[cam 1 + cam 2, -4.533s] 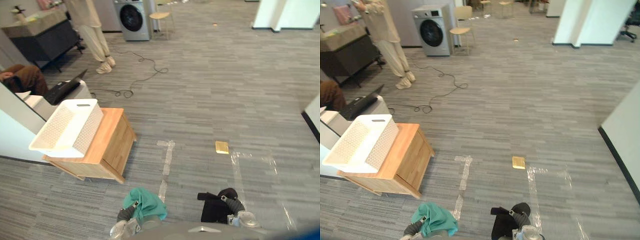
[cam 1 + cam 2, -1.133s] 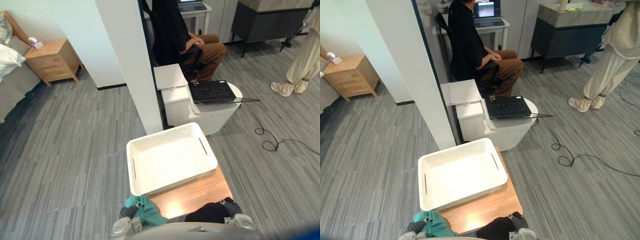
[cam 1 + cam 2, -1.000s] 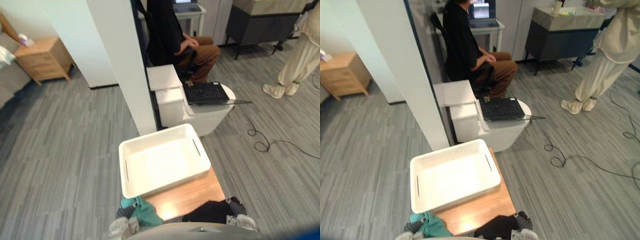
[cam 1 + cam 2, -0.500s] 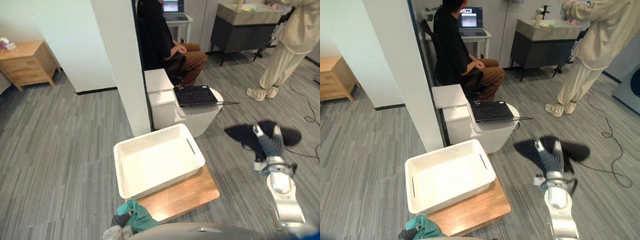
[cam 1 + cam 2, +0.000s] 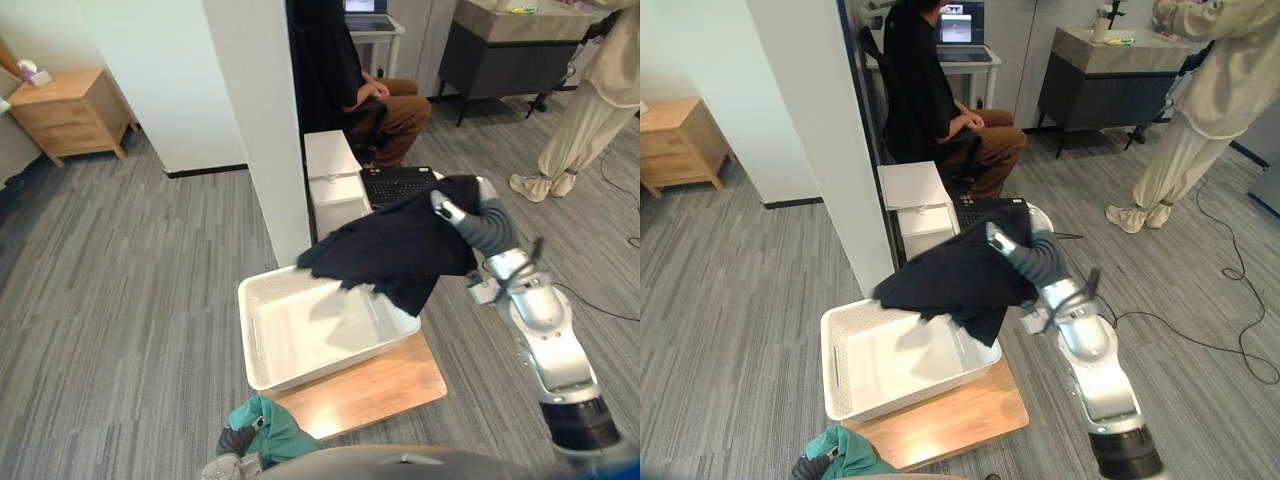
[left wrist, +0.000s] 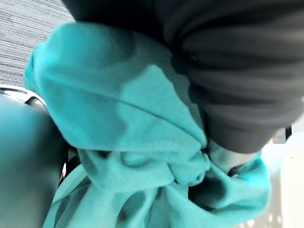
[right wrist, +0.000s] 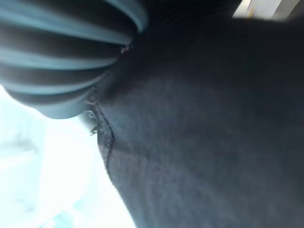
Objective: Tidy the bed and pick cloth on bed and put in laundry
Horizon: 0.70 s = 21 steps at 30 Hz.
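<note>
Works well clear of a wooden nightstand (image 5: 70, 108) at far left and of the white pillar (image 5: 255, 120) rising behind the basket. Carries a bunched teal cloth (image 5: 280, 430) low at the left, clamped in the left robot hand (image 6: 237, 80). Faces a white basket (image 5: 262, 350), bare inside, set on a wooden surface (image 5: 390, 378) directly ahead with its long axis running left to right. Holds a black cloth (image 5: 400, 245) in the air above the basket's right half, pinched near its upper right edge by the right robot hand (image 5: 480, 225), with one fingertip showing on top of the fabric. Has the cloth lying left of and below that hand, spread wide, with its lowest tail near the basket's right rim and not yet inside. Looks to need, as a judgement, a release somewhat further left to land the cloth within the walls — right arm plainly the nearer one. Leaves a white box (image 5: 335, 175) and an open laptop (image 5: 392, 185) just behind the basket, a seated person (image 5: 340, 60) beyond them and a standing person (image 5: 600, 90) at far right; nothing between cloth and basket.
</note>
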Motion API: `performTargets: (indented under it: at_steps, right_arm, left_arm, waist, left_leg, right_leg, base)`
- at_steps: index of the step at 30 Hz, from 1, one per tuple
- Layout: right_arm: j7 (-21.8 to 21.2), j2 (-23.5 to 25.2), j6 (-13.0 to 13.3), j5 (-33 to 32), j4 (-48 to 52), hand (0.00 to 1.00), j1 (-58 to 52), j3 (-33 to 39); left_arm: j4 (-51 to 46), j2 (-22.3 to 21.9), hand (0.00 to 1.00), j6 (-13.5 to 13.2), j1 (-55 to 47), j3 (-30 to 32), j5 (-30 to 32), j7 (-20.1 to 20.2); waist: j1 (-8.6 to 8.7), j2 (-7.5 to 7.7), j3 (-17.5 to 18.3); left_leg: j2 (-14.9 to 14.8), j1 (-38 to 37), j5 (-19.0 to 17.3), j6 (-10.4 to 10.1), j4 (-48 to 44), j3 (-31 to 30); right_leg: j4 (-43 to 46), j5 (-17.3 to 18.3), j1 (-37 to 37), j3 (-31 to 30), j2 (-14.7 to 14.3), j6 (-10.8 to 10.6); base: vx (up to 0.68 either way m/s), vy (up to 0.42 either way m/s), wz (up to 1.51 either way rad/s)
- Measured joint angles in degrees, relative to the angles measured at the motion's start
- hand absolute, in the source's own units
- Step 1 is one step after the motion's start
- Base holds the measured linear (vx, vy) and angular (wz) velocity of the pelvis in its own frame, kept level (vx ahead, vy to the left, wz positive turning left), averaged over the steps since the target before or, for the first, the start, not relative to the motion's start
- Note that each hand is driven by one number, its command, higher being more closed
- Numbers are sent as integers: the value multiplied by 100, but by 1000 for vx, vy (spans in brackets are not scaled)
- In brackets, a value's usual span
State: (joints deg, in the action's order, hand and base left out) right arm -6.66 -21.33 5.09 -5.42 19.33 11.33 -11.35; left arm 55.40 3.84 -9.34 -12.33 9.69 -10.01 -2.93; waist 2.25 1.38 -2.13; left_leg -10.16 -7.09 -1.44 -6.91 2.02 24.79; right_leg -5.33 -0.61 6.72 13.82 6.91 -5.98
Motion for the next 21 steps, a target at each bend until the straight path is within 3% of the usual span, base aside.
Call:
performTargets:
  at_steps: [6, 11, 15, 21]
  right_arm:
    - [-10, 263, -421, 19, -1346, 100, 668, -917]
    - [253, 659, -719, 106, -2651, 100, 771, -1474]
    - [532, 833, -739, 260, -3307, 100, 854, -1637]
    - [1201, 1042, -716, 531, -4754, 100, 1000, -1640]
  left_arm:
    - [45, 103, 100, -1, 17, 9, 18, 5]
    - [66, 149, 100, 68, -13, 30, 67, 5]
    - [57, 146, 100, 208, -4, 23, 68, 4]
    - [30, 214, 100, 425, 216, -53, 217, 1]
  waist:
    - [-198, 19, -11]
    - [-358, 13, -164]
    - [-357, -46, -231]
    - [-518, -57, -590]
  left_leg:
    - [61, 5, 165, 32, 198, -258]
    - [111, 32, 309, 53, 351, -491]
    - [155, 225, 374, 87, 351, -651]
    - [172, 459, 479, 119, 351, -843]
  right_leg:
    - [-1, 1, 49, 274, 21, 0]
    - [-1, 1, 102, 507, 39, -3]
    - [-1, -10, 11, 655, 77, -23]
    - [1, -25, -100, 828, 82, -42]
  base:
    - [-51, -14, 22]
    - [-33, -10, 22]
    - [-25, 0, 22]
    - [-18, -7, 17]
